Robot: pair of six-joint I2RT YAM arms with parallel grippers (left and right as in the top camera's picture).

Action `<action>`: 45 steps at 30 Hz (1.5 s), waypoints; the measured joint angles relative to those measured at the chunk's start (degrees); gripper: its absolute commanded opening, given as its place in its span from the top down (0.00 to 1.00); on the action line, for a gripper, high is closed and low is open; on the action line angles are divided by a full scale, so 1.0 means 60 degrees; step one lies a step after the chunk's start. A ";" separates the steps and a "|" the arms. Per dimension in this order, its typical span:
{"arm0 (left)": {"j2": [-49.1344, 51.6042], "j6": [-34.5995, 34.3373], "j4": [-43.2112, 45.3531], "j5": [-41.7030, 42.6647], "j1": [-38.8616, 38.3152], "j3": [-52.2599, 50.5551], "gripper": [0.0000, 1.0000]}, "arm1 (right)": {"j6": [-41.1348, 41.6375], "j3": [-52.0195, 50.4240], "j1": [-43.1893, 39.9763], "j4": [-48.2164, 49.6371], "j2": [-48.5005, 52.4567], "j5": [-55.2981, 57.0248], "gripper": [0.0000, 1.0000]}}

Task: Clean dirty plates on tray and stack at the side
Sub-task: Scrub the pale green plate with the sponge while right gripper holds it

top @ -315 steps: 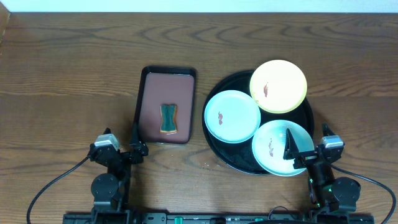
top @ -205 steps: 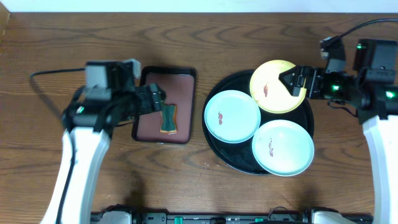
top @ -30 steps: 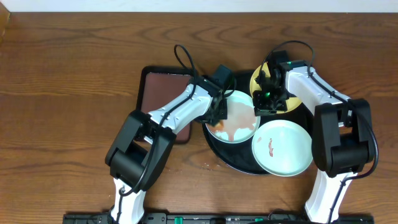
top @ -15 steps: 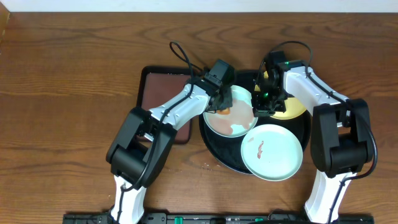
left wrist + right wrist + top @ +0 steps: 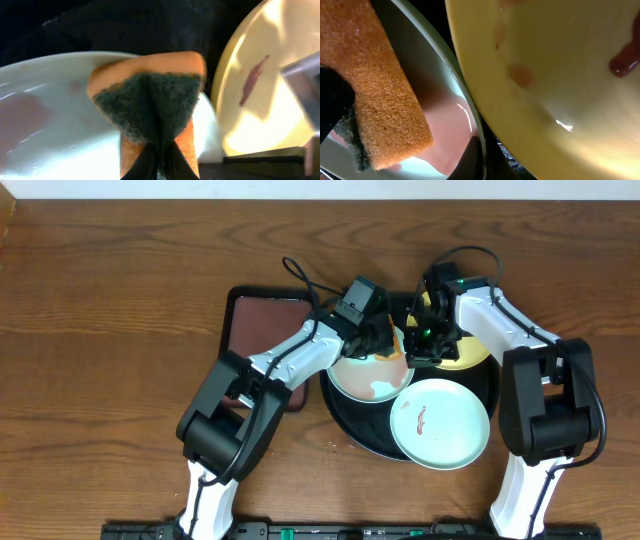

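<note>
Currently left gripper (image 5: 388, 345) is clamped on the orange sponge (image 5: 150, 95), pressed onto a smeared mint plate (image 5: 372, 385) at the black tray (image 5: 348, 422) left side. Right gripper (image 5: 426, 345) sits at the yellow plate (image 5: 560, 100) rim; it's shut. Second mint plate (image 5: 440, 425) lies at the tray's front rim. Bare tabletop (image 5: 120, 330) gives wide room left.

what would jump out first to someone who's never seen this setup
The orange-and-green sponge, pinched in the left tool, presses on a wet, pink-smeared mint plate on the black tray's left side. Right beside it sits the yellow plate with a red smear, the right tool low where the two plates meet. A second mint plate, also smeared, lies at the tray's near edge.
</note>
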 measured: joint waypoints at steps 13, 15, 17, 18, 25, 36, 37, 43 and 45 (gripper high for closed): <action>-0.0178 0.2182 -0.3381 -0.2288 -0.0033 0.0346 0.92 | -0.0011 0.0000 0.0080 -0.0004 0.0000 -0.0044 0.99; -0.0219 0.2310 -0.3931 -0.3246 -0.0036 0.0386 0.93 | -0.0011 0.0000 0.0080 -0.0007 0.0000 -0.0047 0.99; -0.0219 0.2470 -0.4302 -0.4022 -0.0055 0.0430 0.93 | -0.0011 0.0000 0.0080 -0.0015 0.0000 -0.0055 0.99; -0.0215 0.2528 -0.4437 -0.4299 -0.0098 0.0466 0.93 | -0.0011 0.0000 0.0084 -0.0011 0.0000 -0.0120 0.99; -0.0066 0.2736 -0.5901 -0.4885 -0.0219 0.1115 0.93 | -0.0011 0.0000 0.0237 -0.0146 0.0004 -0.0375 0.99; -0.0025 0.2146 -0.3544 -0.2503 0.0055 0.1162 0.92 | 0.0033 0.0000 0.0175 -0.0219 0.0004 -0.0189 0.99; -0.0007 0.2062 -0.3351 -0.2251 0.0051 0.1140 0.92 | 0.0036 0.0000 0.0175 -0.0222 0.0004 -0.0175 0.99; 0.0175 0.1636 -0.3151 -0.0685 0.0080 0.1122 0.92 | 0.0066 0.0000 0.0175 -0.0219 0.0004 -0.0149 0.99; 0.0200 0.1515 -0.3493 -0.0149 0.0080 0.1122 0.92 | 0.0066 0.0000 0.0175 -0.0219 0.0004 -0.0131 0.99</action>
